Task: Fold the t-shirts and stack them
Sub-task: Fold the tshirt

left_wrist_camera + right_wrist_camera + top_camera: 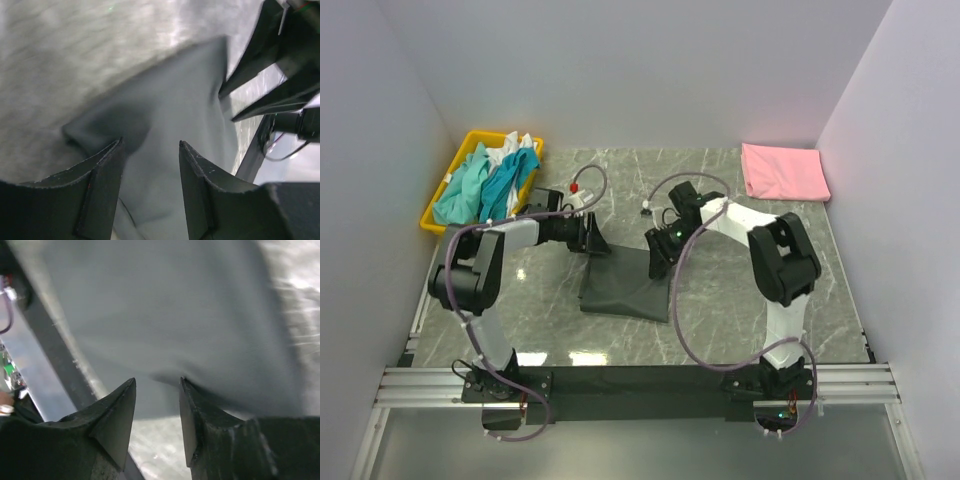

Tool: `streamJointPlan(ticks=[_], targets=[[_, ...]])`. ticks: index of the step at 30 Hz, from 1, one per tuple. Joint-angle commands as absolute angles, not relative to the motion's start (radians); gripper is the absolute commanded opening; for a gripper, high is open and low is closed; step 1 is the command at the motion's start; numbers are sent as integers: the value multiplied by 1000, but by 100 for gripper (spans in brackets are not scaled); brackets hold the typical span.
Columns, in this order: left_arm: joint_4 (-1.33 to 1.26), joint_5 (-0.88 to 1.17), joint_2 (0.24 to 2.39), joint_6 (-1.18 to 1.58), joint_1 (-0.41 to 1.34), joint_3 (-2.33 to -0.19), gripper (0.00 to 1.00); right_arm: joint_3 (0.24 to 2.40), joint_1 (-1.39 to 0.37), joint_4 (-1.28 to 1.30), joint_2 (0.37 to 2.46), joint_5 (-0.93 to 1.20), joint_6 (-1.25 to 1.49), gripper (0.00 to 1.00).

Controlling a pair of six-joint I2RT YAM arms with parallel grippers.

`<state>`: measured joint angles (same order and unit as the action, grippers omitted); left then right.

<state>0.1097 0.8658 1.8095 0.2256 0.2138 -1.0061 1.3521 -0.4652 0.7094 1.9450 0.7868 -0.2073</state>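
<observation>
The dark charcoal t-shirt (625,285) lies partly folded in the middle of the table. My left gripper (595,242) is open at its far left corner; in the left wrist view (150,142) the grey cloth (170,115) lies between and beyond the spread fingers. My right gripper (658,260) is open at the shirt's far right corner; in the right wrist view (157,381) the cloth (165,305) lies just past the fingertips, and the right finger (192,410) touches its edge. A folded pink t-shirt (783,170) lies at the far right. Teal (485,185) and white t-shirts (508,148) are piled in the tray.
The yellow plastic tray (433,220) stands at the far left by the left wall. White walls close in the table on the left, back and right. The right gripper's fingers (260,55) show in the left wrist view, close across the shirt.
</observation>
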Motion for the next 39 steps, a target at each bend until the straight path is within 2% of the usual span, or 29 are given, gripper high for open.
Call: streamJointPlan(ticks=[1,6,11,13,17,22,28,33,35,39], targets=[[8,862,1876,315,189,-1044,52,1383,-434,658,2038,729,-123,48],[20,830,1999,324,134,-1159,52,1551,-376,663,2130,596,-72,53],[76,853,1942,249,123,-1250,55,1693,-339,710,2135,568,-98,54],[98,888,1892,224,123,-1235,56,1675,-337,723,2062,633,-115,54],[89,960,1688,256,135,-1100,55,1481,-345,671,1887,768,-85,53],[-55,982,1582,426,224,-895,47,1344,-393,606,1813,883,-19,45],[-185,963,1676,561,325,-810,40,1289,-423,549,1923,943,60,38],[-65,791,1808,520,327,-839,35,1278,-413,525,2032,807,103,36],[-25,753,1867,486,302,-879,35,1278,-403,522,2043,779,107,36],[-3,819,1859,442,275,-897,39,1290,-399,549,1978,756,94,35]])
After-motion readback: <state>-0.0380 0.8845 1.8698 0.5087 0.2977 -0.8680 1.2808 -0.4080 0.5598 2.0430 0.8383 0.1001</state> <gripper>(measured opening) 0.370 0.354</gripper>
